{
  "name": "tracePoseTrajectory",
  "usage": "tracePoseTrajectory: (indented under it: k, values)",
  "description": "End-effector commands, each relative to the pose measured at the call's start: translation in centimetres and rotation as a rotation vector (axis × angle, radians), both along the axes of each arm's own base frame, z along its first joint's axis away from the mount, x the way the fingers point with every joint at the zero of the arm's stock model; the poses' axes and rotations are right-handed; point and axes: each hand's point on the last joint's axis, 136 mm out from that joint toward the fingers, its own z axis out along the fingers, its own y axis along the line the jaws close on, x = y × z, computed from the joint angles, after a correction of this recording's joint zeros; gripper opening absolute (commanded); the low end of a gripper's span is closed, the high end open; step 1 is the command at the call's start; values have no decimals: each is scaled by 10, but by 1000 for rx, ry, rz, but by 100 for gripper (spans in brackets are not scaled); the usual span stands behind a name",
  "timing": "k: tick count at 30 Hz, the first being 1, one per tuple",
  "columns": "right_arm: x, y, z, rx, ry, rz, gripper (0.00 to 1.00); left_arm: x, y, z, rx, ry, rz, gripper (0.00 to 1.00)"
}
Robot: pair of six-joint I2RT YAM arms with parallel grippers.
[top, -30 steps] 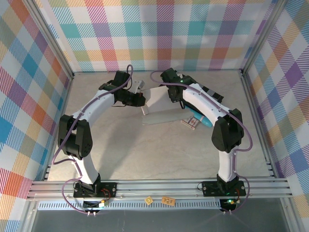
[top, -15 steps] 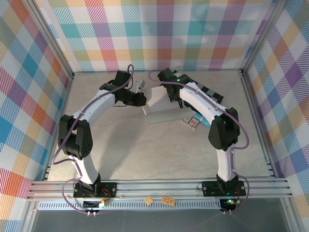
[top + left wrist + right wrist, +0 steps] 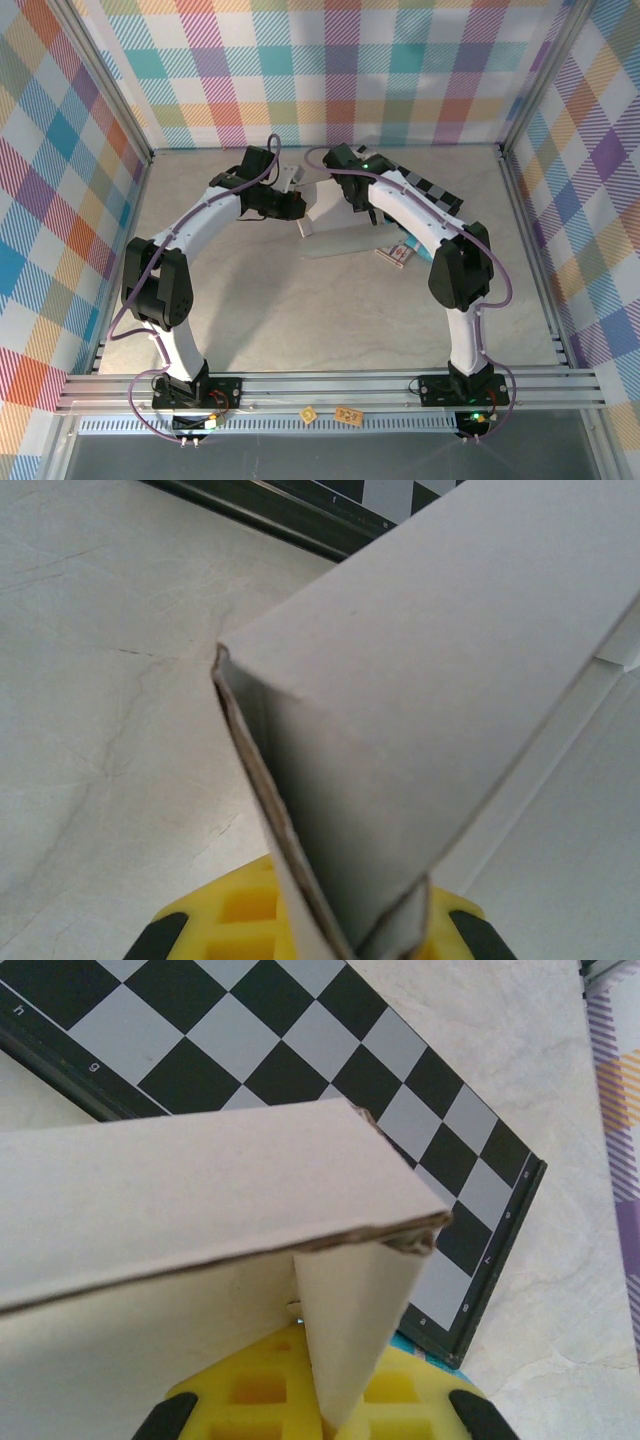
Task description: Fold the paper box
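Evidently, the paper box (image 3: 335, 240) lay toward 12 o'clock on the desk (image 3: 300, 310), with the left claw (image 3: 318, 938) pinching its 9 o'clock wall and the right claw (image 3: 320, 1415) pinching a 1 o'clock flap, apparently to stand opposite sides upright together.

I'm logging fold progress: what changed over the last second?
The right gripper, shut on the paper box, shifted slightly left, its elbow swinging left; the box's raised panel looks narrower from above. The left gripper kept its grip, barely moving. The checkered board and small packet stayed put.
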Motion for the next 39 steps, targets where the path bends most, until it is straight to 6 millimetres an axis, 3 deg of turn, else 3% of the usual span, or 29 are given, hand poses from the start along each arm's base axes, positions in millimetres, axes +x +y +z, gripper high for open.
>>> tracePoseTrajectory:
  k: [1,10,17,22,27,39]
  values:
    - [0,-11,-3,-19,30,-30,0,1,-11,28,-57,-55,-32,0]
    - [-1,-23,-2,-112,38,-35,0,1,-12,30,-61,-48,-23,0]
    - [-6,-18,0,-12,39,-31,0,1,-13,33,-69,-49,-17,0]
    - [-8,-17,4,145,61,-40,22,2,-15,34,-85,-43,-6,0]
    - [-10,-22,7,185,73,-60,34,2,-15,33,-88,-37,-1,0]
    - [-14,-25,4,226,78,-80,35,2,-13,34,-82,-39,3,0]
